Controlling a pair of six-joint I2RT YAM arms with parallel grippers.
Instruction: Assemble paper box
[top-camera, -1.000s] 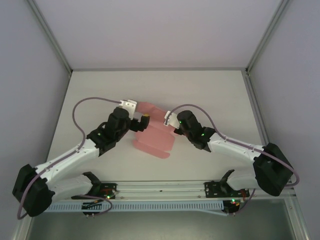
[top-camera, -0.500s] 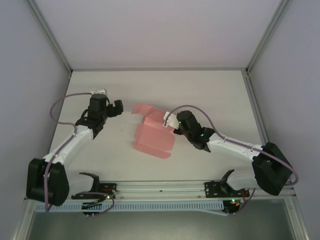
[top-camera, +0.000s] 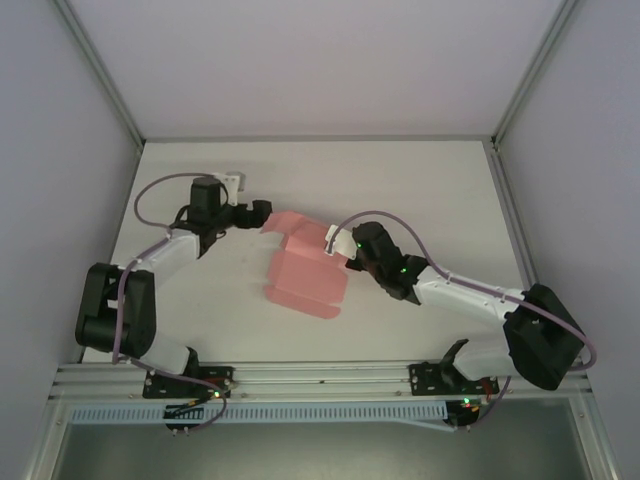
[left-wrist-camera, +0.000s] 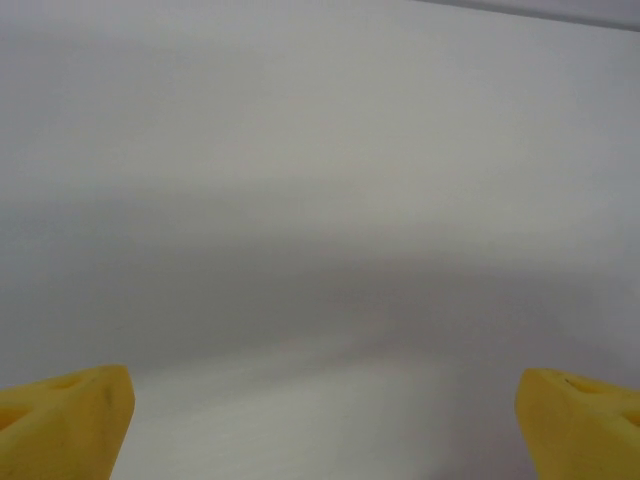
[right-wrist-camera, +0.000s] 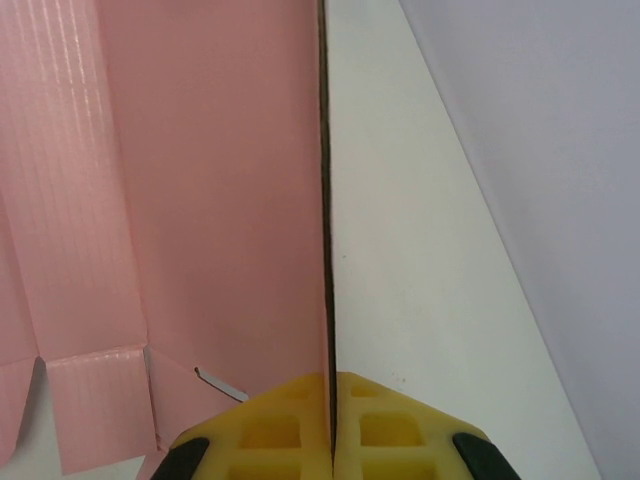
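Top external view: the paper box (top-camera: 303, 272), a pink card sheet with creases, lies near the middle of the desk (top-camera: 440, 190), between the two arms. The right claw (top-camera: 341, 250) sits at the sheet's right edge. The left claw (top-camera: 259, 212) sits just beside the sheet's far left corner (contact cannot be confirmed from this angle).

Right wrist view: the right claw (right-wrist-camera: 331, 420) is closed on the paper box (right-wrist-camera: 210, 190). Its yellow pads (right-wrist-camera: 270, 430) are pressed together with the thin card edge running between them. Creased panels and a small tab (right-wrist-camera: 95, 405) lie to the left, with bare desk (right-wrist-camera: 400, 260) to the right.

Left wrist view: the left claw (left-wrist-camera: 320, 420) is open and holds nothing. Its yellow fingertips (left-wrist-camera: 65, 415) stand well apart at the lower corners, over a plain pale surface.
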